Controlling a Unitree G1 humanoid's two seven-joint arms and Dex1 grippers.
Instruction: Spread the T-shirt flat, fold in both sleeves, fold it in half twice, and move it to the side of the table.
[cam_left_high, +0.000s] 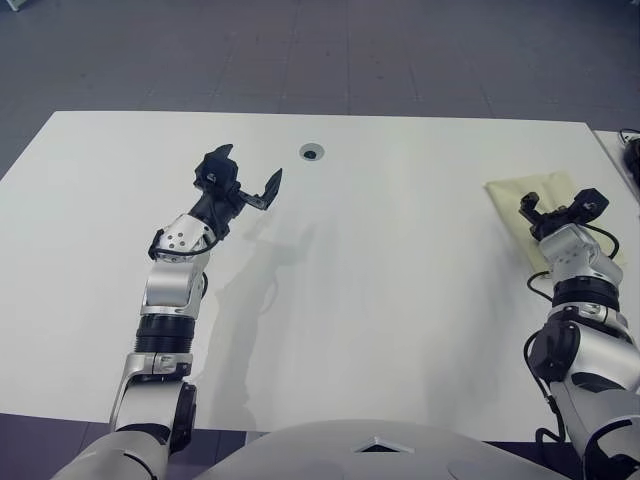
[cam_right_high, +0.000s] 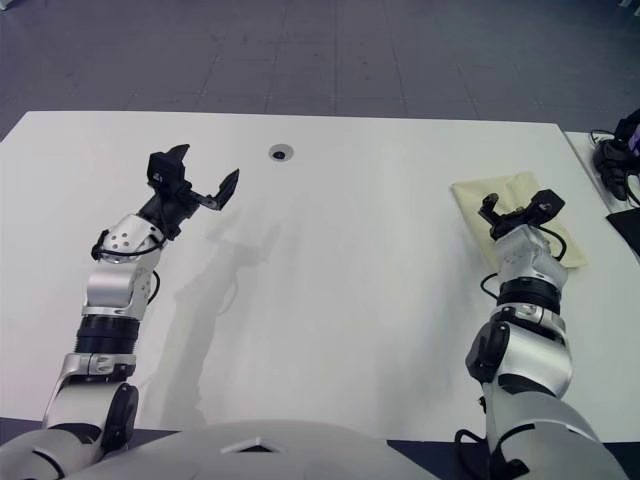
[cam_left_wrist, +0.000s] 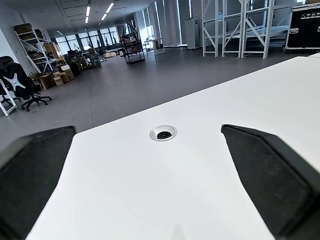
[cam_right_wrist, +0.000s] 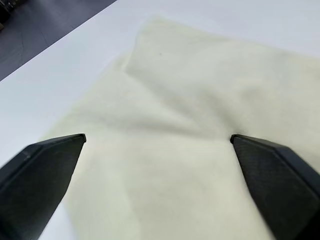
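Folded T-shirt (cam_right_high: 497, 185), right pincer (cam_right_high: 518, 206) spread, seemingly just above

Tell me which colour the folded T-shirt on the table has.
The T-shirt is plain pale yellow; the right wrist view shows it best.

A white table (cam_left_high: 400, 330) is spreading across the foreground, with a round cable port (cam_left_high: 312, 151) sitting in its top near the far edge. Beyond it, a grey tiled floor (cam_left_high: 300, 50) is running back into a large open hall. Ceiling strip lights (cam_left_wrist: 88, 10) are glowing overhead. Tall metal racks (cam_left_wrist: 240, 25) are standing along one side (a black case (cam_left_wrist: 302, 25) is sitting beside them), while a black office chair (cam_left_wrist: 17, 85) and stacked cartons (cam_left_wrist: 55, 77) are waiting on the other side.
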